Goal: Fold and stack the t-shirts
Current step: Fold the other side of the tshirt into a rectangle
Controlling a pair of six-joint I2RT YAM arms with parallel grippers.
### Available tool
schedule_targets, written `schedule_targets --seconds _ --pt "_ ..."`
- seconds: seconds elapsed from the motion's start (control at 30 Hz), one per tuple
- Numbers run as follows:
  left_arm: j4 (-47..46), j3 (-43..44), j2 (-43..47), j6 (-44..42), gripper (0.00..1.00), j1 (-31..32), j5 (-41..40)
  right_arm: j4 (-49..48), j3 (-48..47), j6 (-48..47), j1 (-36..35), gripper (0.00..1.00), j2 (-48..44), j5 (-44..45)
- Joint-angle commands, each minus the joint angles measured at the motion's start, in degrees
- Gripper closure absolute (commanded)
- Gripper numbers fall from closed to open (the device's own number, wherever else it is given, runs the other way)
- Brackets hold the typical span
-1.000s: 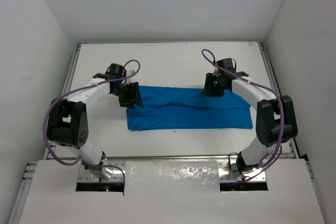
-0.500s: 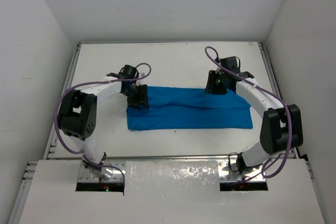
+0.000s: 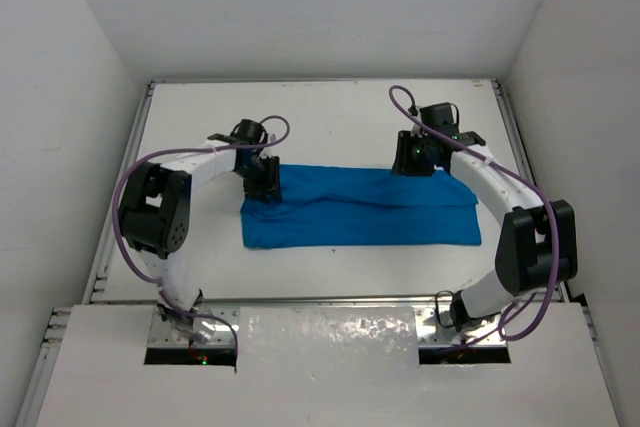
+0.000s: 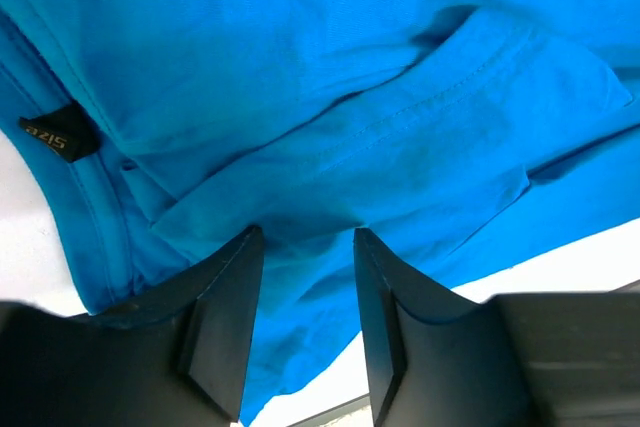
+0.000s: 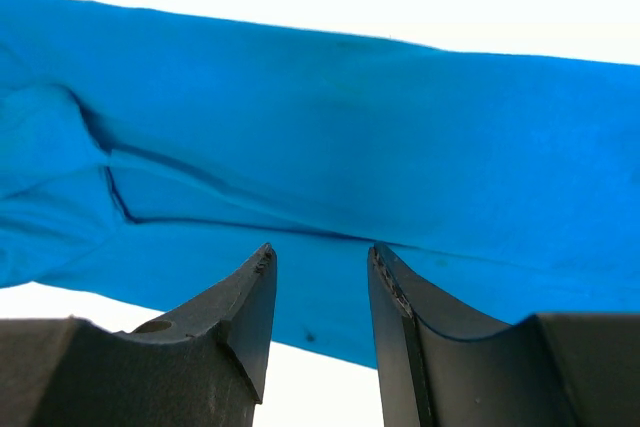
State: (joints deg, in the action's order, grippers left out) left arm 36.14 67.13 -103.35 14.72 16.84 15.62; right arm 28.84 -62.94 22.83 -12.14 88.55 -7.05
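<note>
White table (image 3: 330, 117) bears one folded blue t-shirt (image 3: 370, 212).

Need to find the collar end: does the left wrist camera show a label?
Yes, a small black label sits on the blue t-shirt near the left edge of that view.

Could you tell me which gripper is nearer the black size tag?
Left: the left gripper is beside the size tag; the right gripper is over the t-shirt's other end.
</note>
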Motion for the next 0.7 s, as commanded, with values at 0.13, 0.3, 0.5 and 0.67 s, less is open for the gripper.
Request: schedule_targets --seconds 0.13,0.3,0.5,0.67 --pt "-0.46 -1.83 2.28 0.57 0.6 0.91 -2.61 -1.15 -2.81 -0.51 -0.16 0.59 0.74 0.19" --pt "-1.51 -0.43 0.87 1.19 1.0 0.91 -1.82 -1.07 -2.98 -0.33 -0.16 0.6 0.92 0.19" --pt "0.34 10.19 -1.41 1.1 1.0 -1.19 3.34 -0.72 -3.68 -0.68 -0.16 0.6 1.18 -0.33" --pt "3.04 21.09 -9.04 1.81 0.97 -3.31 4.25 -0.54 -2.46 -0.77 -0.16 0.6 1.27 -0.42"
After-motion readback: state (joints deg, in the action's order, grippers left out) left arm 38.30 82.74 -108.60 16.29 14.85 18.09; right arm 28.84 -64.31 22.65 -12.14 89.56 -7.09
